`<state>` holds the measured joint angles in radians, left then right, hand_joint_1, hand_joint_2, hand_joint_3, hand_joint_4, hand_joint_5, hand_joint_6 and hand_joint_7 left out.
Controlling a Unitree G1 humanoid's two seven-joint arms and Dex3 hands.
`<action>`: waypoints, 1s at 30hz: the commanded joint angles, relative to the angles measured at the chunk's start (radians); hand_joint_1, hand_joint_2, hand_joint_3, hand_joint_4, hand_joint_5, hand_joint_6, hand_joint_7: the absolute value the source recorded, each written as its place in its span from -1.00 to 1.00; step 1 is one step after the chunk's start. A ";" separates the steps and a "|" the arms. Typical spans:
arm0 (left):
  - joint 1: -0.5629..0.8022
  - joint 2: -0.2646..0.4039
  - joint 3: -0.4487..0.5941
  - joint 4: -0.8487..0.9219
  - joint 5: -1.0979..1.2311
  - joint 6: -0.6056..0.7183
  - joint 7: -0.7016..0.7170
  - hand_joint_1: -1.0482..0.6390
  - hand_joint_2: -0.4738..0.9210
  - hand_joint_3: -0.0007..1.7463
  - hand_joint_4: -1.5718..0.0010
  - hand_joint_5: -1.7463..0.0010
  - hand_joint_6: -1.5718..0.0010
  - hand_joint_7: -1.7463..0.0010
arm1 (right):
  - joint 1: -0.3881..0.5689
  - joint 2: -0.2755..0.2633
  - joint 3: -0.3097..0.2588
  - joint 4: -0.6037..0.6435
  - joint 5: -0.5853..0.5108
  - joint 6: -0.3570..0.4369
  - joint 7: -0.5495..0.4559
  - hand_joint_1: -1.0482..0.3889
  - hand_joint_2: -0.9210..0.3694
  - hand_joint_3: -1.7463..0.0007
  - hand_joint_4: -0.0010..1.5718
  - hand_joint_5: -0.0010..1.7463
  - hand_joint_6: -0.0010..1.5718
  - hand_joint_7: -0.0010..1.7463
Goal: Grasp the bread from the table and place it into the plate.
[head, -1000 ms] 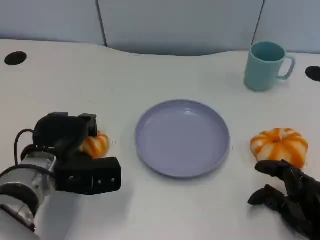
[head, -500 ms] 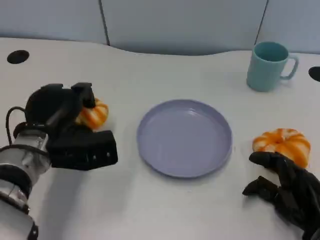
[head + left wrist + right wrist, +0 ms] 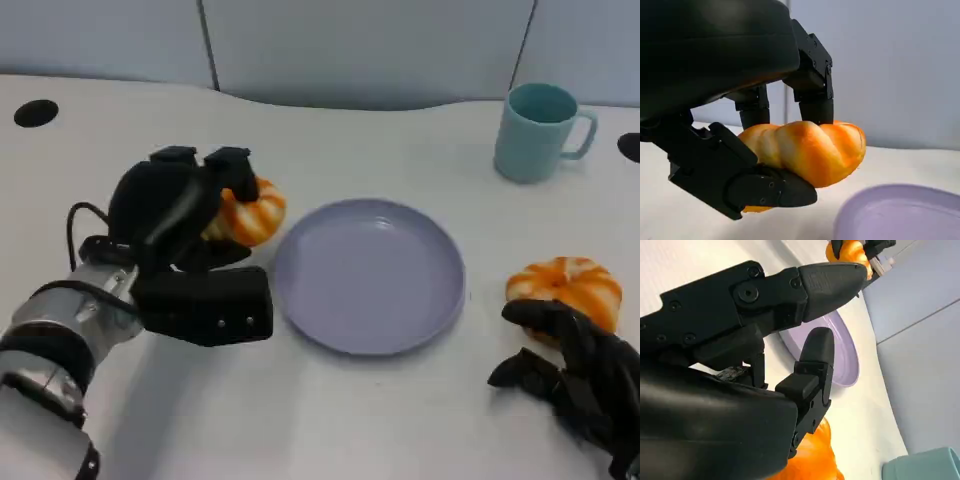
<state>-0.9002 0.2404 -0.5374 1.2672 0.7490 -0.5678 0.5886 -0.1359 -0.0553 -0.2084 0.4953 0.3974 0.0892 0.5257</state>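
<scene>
My left hand [image 3: 185, 210] grips an orange-and-white striped bread roll [image 3: 250, 212] and holds it above the table, just left of the lavender plate [image 3: 368, 274]. The left wrist view shows the roll [image 3: 807, 149] pinched between black fingers [image 3: 812, 87], with the plate's rim [image 3: 900, 212] below it. A second striped bread [image 3: 560, 285] lies on the table to the right of the plate. My right hand [image 3: 580, 375] rests low beside that bread, fingers apart, holding nothing. In the right wrist view the bread [image 3: 812, 460] sits under the fingers [image 3: 810, 370] and the plate [image 3: 842, 352] lies beyond.
A teal mug [image 3: 540, 130] stands at the back right, behind the plate. Black round holes [image 3: 35, 112] mark the table's far left and far right corners. A grey wall panel runs along the table's back edge.
My left hand has lifted the roll off the table and carried it rightward toward the plate's left rim. The right hand has hardly moved.
</scene>
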 commanded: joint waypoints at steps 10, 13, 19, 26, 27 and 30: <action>-0.121 -0.098 -0.065 -0.020 0.026 -0.114 -0.116 -0.04 0.56 -0.02 -0.15 -1.00 0.08 -0.95 | 0.044 -0.016 0.003 -0.012 -0.018 0.000 -0.008 -0.11 -1.00 0.74 -0.25 0.61 -0.24 0.13; -0.128 -0.128 -0.065 -0.015 0.021 -0.117 -0.144 -0.06 0.63 -0.02 -0.16 -1.00 0.07 -0.94 | 0.048 -0.014 0.003 -0.019 -0.015 0.005 -0.008 -0.11 -1.00 0.74 -0.25 0.61 -0.24 0.13; -0.126 -0.176 -0.040 -0.003 -0.018 -0.124 -0.223 0.00 0.51 0.20 -0.19 -1.00 0.03 -1.00 | 0.059 -0.009 0.004 -0.040 -0.010 0.023 -0.018 -0.10 -1.00 0.74 -0.26 0.61 -0.25 0.13; -0.131 -0.189 -0.034 0.005 -0.019 -0.100 -0.281 0.00 0.47 0.22 -0.20 -1.00 0.03 -1.00 | 0.062 -0.007 0.005 -0.058 -0.012 0.048 -0.032 -0.11 -1.00 0.76 -0.25 0.60 -0.25 0.13; -0.134 -0.192 -0.032 0.010 -0.024 -0.090 -0.314 0.01 0.47 0.26 -0.18 -1.00 0.05 -0.99 | 0.062 -0.006 0.006 -0.059 -0.012 0.050 -0.035 -0.11 -1.00 0.76 -0.24 0.61 -0.25 0.14; -0.143 -0.193 -0.026 0.013 -0.042 -0.063 -0.405 -0.01 0.50 0.07 -0.03 -0.78 -0.04 -0.33 | 0.065 -0.003 0.008 -0.061 -0.013 0.039 -0.032 -0.12 -1.00 0.76 -0.24 0.61 -0.26 0.15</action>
<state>-1.0118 0.0426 -0.5760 1.2716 0.7263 -0.6492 0.2440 -0.0961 -0.0545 -0.2037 0.4295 0.3905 0.1187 0.5025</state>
